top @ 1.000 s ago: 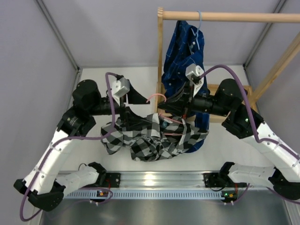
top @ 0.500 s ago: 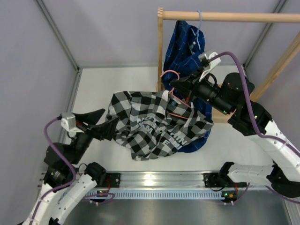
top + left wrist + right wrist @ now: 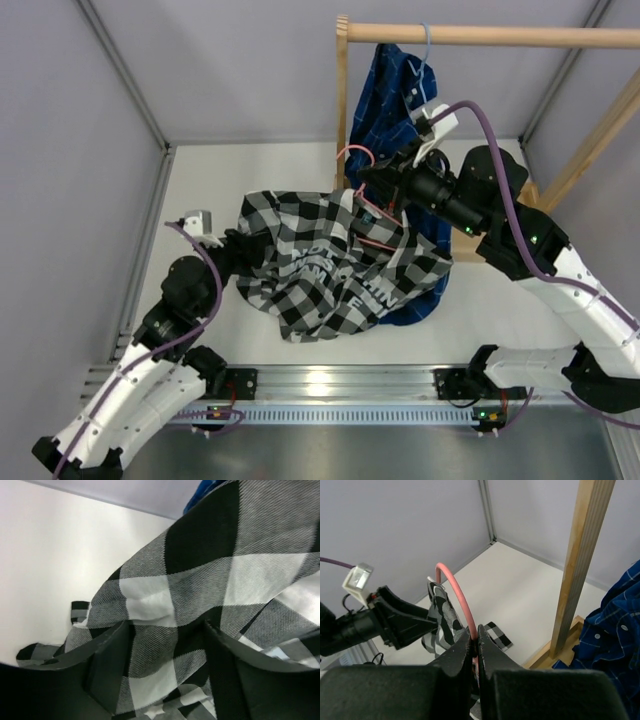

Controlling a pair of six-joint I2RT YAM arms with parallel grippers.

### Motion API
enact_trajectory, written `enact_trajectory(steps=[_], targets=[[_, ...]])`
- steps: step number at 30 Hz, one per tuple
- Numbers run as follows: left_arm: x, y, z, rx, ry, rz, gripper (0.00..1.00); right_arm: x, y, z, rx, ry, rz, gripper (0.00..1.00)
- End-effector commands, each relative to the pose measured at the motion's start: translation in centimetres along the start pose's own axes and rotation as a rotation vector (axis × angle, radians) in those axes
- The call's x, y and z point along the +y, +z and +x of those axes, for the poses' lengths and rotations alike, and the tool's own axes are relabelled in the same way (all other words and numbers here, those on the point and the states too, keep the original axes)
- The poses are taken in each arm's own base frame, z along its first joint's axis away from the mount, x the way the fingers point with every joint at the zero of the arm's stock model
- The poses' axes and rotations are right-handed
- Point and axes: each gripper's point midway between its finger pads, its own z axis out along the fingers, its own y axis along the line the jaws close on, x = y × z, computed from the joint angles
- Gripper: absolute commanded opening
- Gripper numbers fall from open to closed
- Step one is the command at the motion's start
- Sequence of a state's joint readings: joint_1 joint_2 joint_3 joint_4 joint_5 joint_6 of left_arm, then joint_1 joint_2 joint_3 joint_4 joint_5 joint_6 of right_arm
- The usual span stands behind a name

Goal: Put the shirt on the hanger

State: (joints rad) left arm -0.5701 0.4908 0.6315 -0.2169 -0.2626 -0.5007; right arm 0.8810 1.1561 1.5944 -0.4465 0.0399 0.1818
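The shirt (image 3: pixel 320 270) is spread in a raised heap over the table (image 3: pixel 200 190), and its upper part is draped on the hanger (image 3: pixel 461 599). The hanger's pink wire is clamped below the hook between the closed fingers of the right end effector (image 3: pixel 475 635). At the shirt's left edge, the left end effector (image 3: pixel 167 665) is seen with its fingers apart and checked cloth between them. Pale lettering, perhaps print, is seen across the cloth but can be read only in part. Behind, a dark blue plaid shirt (image 3: pixel 395 90) is hung from a wooden rack (image 3: pixel 480 35).
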Motion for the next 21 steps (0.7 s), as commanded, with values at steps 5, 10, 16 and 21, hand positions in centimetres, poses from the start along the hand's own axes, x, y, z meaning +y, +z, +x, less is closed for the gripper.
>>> enact_trajectory(steps=[5,10,16,21], targets=[[-0.9,2.8,-1.5,-0.082,-0.035,-0.003,0.0,1.1,-1.5,-4.0,-0.11,-0.011,-0.042,0.0],[2.3,2.5,-4.3,-0.165,-0.052,-0.226,0.0,0.1,-1.5,-2.5,-0.084,-0.029,-0.003,0.0],[5.5,1.4,-8.4,-0.253,-0.012,-0.481,0.0,-0.5,-2.0,-1.1,-0.074,-0.027,0.021,0.0],[5.4,2.1,-10.8,-0.248,-0.009,-0.537,0.0,-0.8,-2.6,-1.2,-0.087,-0.025,0.034,0.0]])
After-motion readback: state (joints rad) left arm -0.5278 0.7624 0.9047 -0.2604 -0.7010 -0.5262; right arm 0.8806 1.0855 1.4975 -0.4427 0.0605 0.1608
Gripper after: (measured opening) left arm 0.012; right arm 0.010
